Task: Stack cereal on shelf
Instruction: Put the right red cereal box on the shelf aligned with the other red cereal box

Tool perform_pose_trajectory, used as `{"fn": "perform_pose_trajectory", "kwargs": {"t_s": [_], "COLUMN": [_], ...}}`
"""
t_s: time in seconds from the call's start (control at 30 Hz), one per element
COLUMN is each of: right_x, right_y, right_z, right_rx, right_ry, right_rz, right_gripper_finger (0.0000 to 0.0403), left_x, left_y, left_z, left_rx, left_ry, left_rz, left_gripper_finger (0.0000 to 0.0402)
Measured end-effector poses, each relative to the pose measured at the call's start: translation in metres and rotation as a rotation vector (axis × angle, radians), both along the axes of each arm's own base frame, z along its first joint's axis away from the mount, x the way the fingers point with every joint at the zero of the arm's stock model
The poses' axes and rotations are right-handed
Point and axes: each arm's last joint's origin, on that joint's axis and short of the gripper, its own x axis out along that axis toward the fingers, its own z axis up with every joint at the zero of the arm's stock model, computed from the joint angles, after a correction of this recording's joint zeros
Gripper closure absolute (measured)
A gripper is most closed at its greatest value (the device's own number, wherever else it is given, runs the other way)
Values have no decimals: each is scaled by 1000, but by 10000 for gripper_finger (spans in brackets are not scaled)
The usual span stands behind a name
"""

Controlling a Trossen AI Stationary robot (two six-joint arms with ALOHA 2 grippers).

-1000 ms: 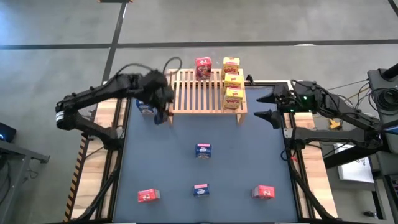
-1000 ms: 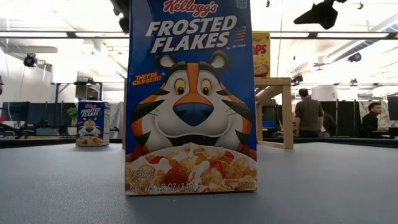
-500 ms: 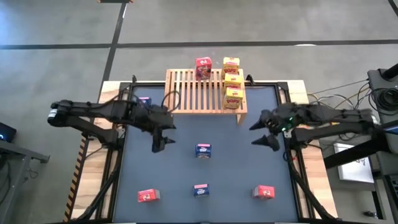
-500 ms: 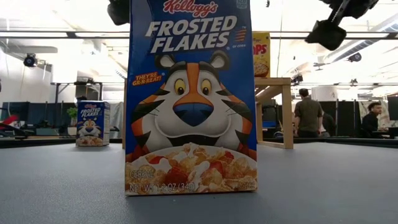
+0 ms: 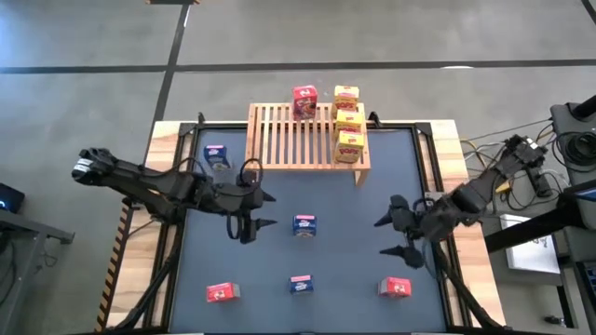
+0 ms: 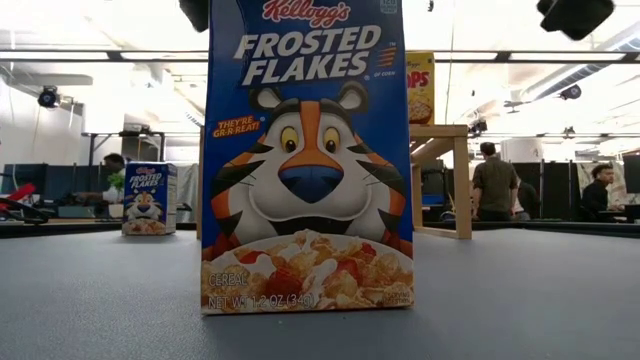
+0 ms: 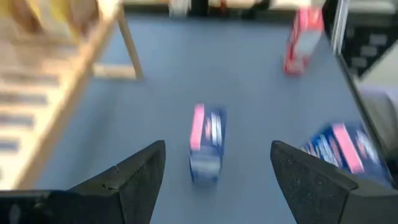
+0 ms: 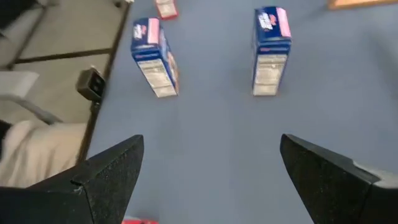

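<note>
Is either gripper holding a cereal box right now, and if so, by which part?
Nothing is held. The left gripper hangs open beside the middle blue box, and the right gripper hangs open above a red box.

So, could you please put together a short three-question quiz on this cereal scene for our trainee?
1. True or false: three yellow boxes stand on the shelf.
2. Which box lies nearest the left gripper? A) the centre blue box B) the red box on the shelf C) the near-right red box
3. Fill in: the right gripper hovers with its fingers ____.

Key: 1 true; 2 A; 3 open.
</note>
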Motion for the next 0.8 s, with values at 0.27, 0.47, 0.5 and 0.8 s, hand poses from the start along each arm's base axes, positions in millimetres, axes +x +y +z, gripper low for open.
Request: {"fn": "perform_pose_trajectory", "kwargs": {"t_s": [0.27, 0.47, 0.5, 0.8], "right_x": [7, 13, 13, 1], "right_y": [37, 63, 66, 86], "right_z": [-10, -7, -5, -1], "right_rx": [-99, -150, -151, -111], "right_ry": [258, 377, 383, 413], "right_rz": [-60, -94, -98, -107], "right_gripper_finger": [37, 37, 37, 37], "left_x": [21, 38, 41, 58], "left_y": [-10, -15, -16, -21], "left_z": [-2, -2, -3, -16], "left_rx": [65, 111, 121, 178], "left_ry": [-297, -431, -455, -489], "left_rz": [-55, -74, -78, -97], "left_gripper_finger": [128, 128, 128, 128]}}
